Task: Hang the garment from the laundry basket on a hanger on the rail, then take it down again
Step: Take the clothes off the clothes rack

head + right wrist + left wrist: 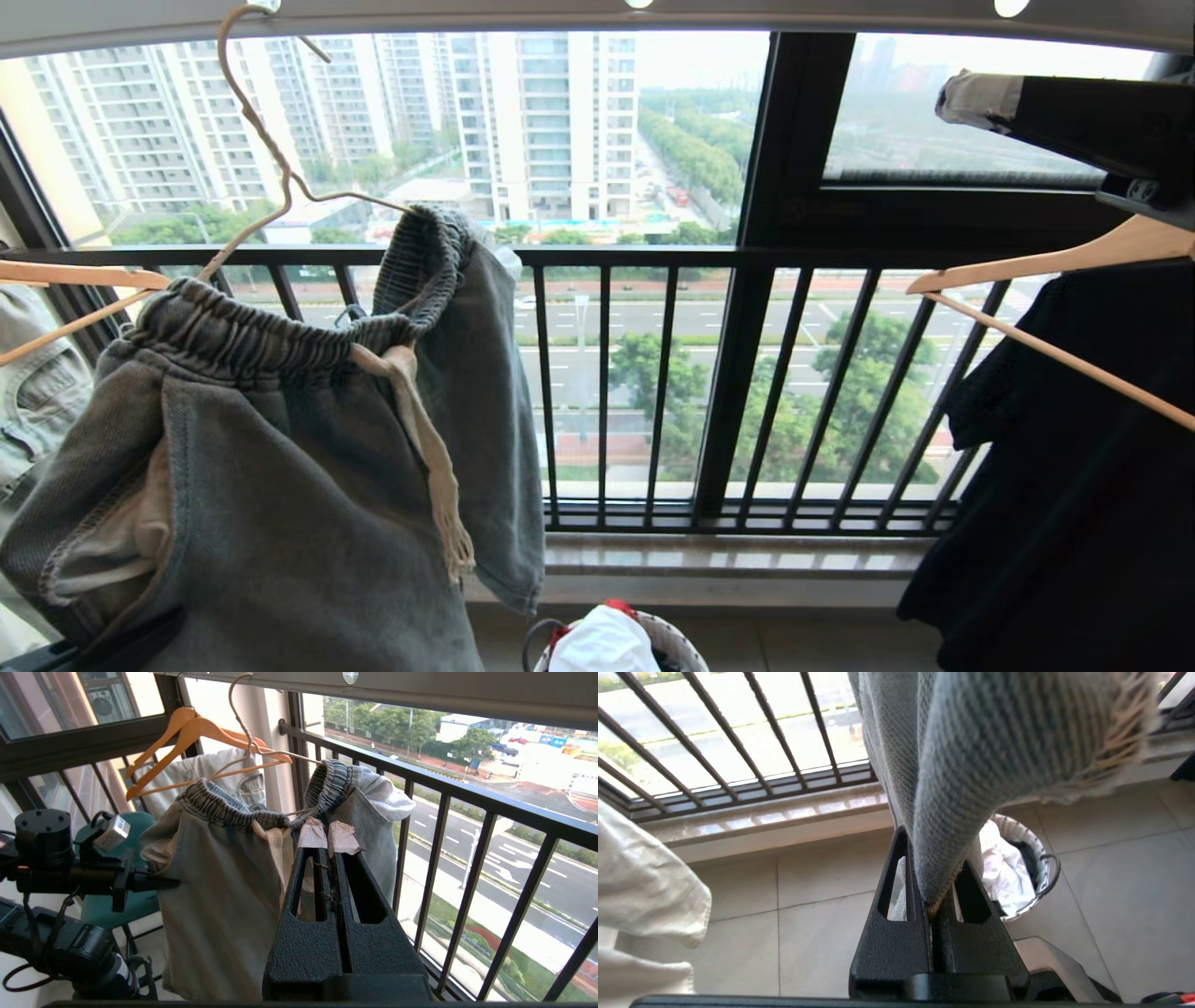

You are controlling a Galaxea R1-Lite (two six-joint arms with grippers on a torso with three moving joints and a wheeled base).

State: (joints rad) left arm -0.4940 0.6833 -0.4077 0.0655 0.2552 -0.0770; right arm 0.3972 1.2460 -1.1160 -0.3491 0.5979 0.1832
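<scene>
The garment [280,485], blue-grey denim shorts, hangs by its ribbed waistband on the cream wire hanger [252,121]. The hanger is hooked on the grey rail [560,14] overhead. My left gripper [931,858] is shut on a side edge of the garment [971,742]; from the right wrist it shows at the shorts' side [161,884]. My right gripper [327,837], with taped tips, is shut and empty, well away from the shorts [224,807]. In the head view it sits high at the right [976,98]. The laundry basket [672,639] stands on the floor below.
A black shirt [1074,485] on a wooden hanger [1046,261] hangs at the right, a pale denim piece [33,392] on another at the left. The black window railing [747,257] runs behind. White laundry [602,644] fills the basket. A teal chair [135,900] stands behind the left arm.
</scene>
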